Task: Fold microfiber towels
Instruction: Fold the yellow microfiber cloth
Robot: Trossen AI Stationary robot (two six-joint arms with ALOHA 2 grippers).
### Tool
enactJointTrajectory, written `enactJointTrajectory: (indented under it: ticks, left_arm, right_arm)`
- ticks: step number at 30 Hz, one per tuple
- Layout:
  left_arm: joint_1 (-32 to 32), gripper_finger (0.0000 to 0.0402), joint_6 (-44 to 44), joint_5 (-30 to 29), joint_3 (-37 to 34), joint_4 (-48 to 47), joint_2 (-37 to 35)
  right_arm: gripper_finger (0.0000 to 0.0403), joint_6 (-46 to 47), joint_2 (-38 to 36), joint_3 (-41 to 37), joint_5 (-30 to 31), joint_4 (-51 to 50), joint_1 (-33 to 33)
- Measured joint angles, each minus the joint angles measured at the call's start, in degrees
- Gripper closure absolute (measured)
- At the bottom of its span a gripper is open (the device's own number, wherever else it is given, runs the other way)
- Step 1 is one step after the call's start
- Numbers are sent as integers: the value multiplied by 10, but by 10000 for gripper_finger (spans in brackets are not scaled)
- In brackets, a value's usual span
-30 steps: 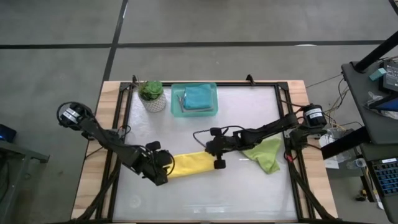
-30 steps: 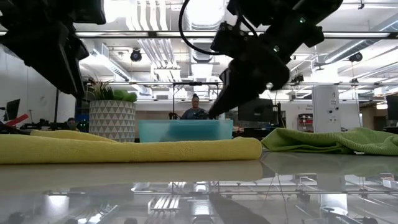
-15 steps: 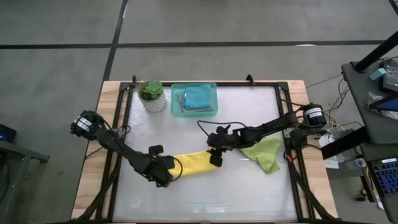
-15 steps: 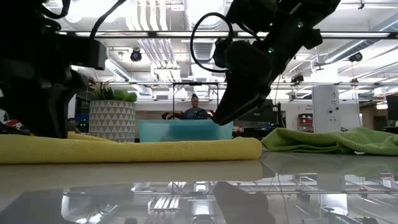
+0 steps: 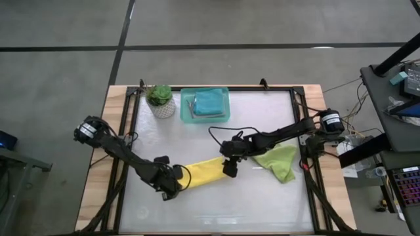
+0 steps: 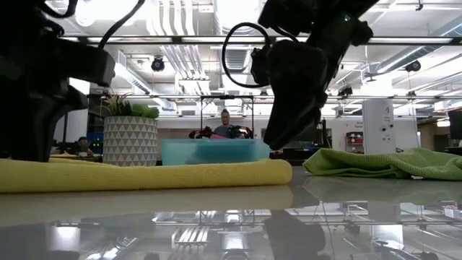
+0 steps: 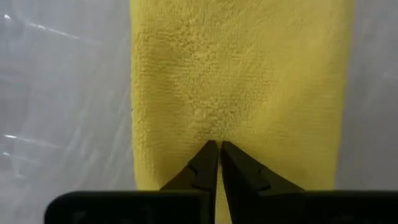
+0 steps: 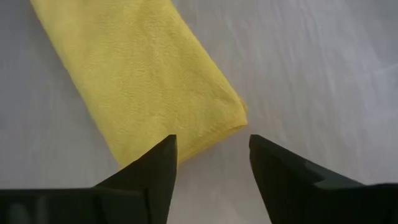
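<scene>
**A:** From above, how does the yellow towel lie on the worktop?

**B:** As a folded strip, its long axis running between the arms; the left claw sits at one end, the right claw at the other.

**A:** And at table height?

**B:** The strip lies flat, one dark arm over each end.

**A:** The left wrist view?

**B:** Fingers together, pinching the towel, which stretches straight ahead of the left claw.

**A:** The right wrist?

**B:** Fingers apart, holding nothing. The towel's end lies just ahead of the right claw, so this arm looks placed to grasp it.
</scene>
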Motion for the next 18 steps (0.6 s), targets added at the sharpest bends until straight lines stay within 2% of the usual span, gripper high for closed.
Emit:
enactJointTrajectory:
  ticks: [5,9,16,18]
  left_arm:
    - [-1,396,0,8,10,-42,-32]
    - [-11,396,1,12,10,-31,-60]
    - [-32,396,3,-15,-29,74,-49]
    - [-34,396,-3,-15,-40,77,-44]
  right_arm:
    - [209,19,0,9,-2,-14,1]
    - [209,71,0,9,-15,-17,4]
    - [209,138,0,3,-17,-17,15]
    - [209,148,0,2,-16,-17,14]
